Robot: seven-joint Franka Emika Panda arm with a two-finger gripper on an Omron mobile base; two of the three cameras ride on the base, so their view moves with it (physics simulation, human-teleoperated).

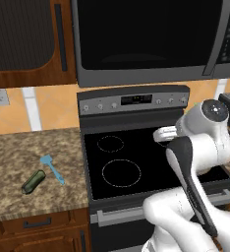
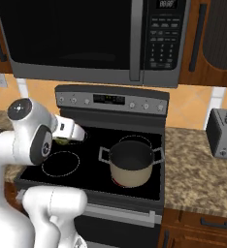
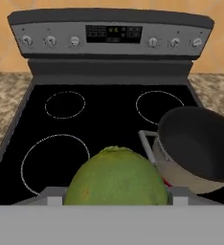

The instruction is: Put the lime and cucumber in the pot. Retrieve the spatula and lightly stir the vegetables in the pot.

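Note:
The yellow-green lime sits between my gripper's fingertips, which are shut on it above the front of the black stovetop. From the right base view a sliver of the lime shows under the white hand, left of the pot. The beige pot stands on the front right burner with a dark, bare inside, to the right of the lime and apart from it. On the granite counter left of the stove lie the dark green cucumber and the light-blue spatula, side by side.
The stove's control panel rises at the back and a microwave hangs above it. A toaster stands on the right counter. The left burners are bare.

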